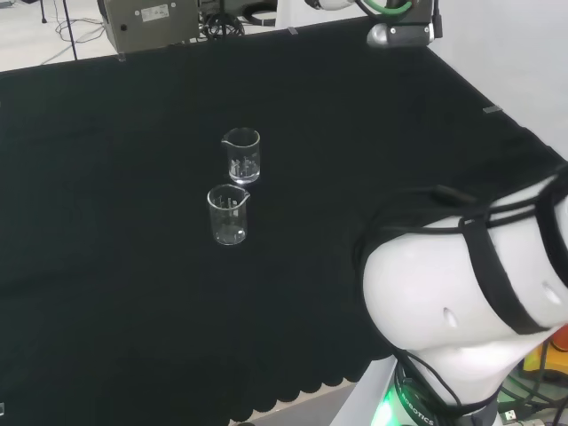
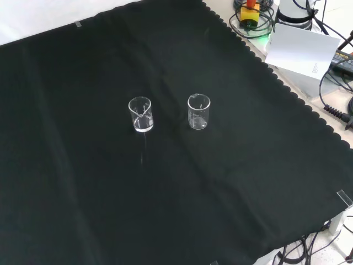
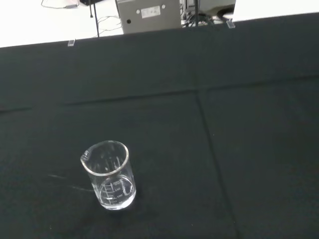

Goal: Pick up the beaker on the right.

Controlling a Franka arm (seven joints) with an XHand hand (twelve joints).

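Two small clear glass beakers stand upright and apart on the black cloth (image 1: 106,266). In the head view one beaker (image 1: 242,155) is farther off and the other (image 1: 228,215) is nearer and slightly left. In the front view they stand side by side: the left beaker (image 2: 140,114) and the right beaker (image 2: 198,111). The left one holds a little clear liquid; the right one looks empty. The wrist view looks down at one beaker (image 3: 108,177) with printed marks, from some distance; I cannot tell which of the two it is. An end part of the arm (image 1: 401,27) hangs high above the cloth's far right in the head view.
The arm's big white link (image 1: 461,293) fills the head view's lower right. A grey box (image 1: 151,22) stands beyond the cloth's far edge. In the front view, cables, a yellow device (image 2: 251,11) and a white card (image 2: 302,48) lie past the scalloped cloth edge.
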